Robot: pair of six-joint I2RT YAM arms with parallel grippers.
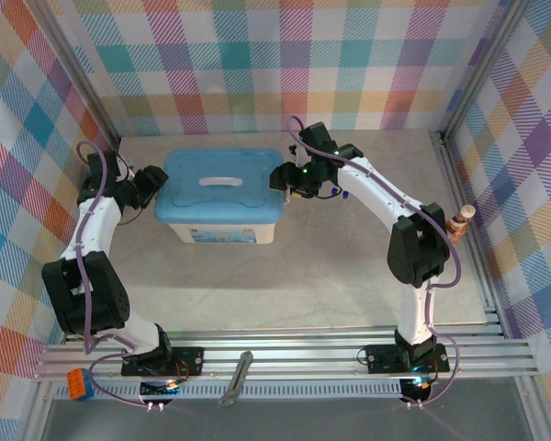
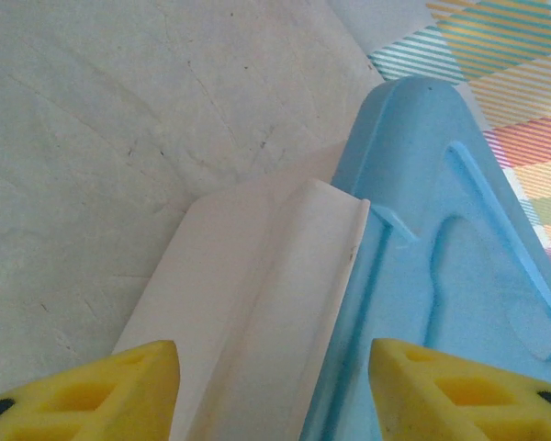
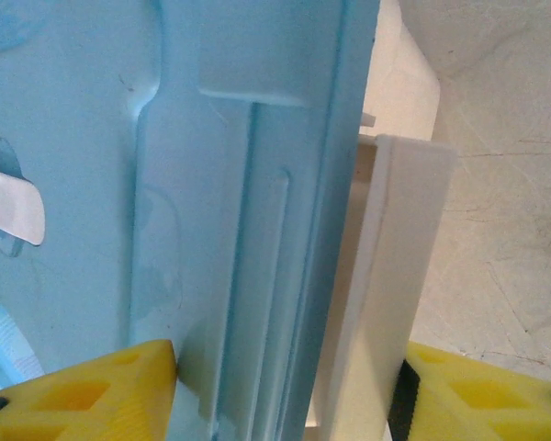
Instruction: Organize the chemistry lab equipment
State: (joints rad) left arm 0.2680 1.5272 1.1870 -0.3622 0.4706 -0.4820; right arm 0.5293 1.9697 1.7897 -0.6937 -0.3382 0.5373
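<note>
Left arm: base at 7 o'clock, elbow out toward 9, forearm angled in toward 1. Left gripper point(image 1: 154, 187) sits at the 9 o'clock end of the one white rectangular plastic storage box point(image 1: 225, 235). In the left wrist view its yellow fingers point(image 2: 92, 397) stand apart, unclenched, straddling a white end latch point(image 2: 257, 294) and the light-blue lid point(image 2: 441, 266).

Box: far left part of the table, long axis 9-to-3, lid on.

Right arm: base at 5 o'clock, elbow toward 3, forearm reaching toward 10. Right gripper point(image 1: 288, 178) is at the box's 3 o'clock end. Its fingers point(image 3: 83, 395) sit close against the lid edge and the second white latch point(image 3: 395, 276); cannot tell if clamped.

One slim grey tool point(image 1: 237, 377) lies on the near rail, pointing 1-to-7.

One brown-and-white bottle-shaped figure point(image 1: 459, 220) stands at 3 o'clock.
</note>
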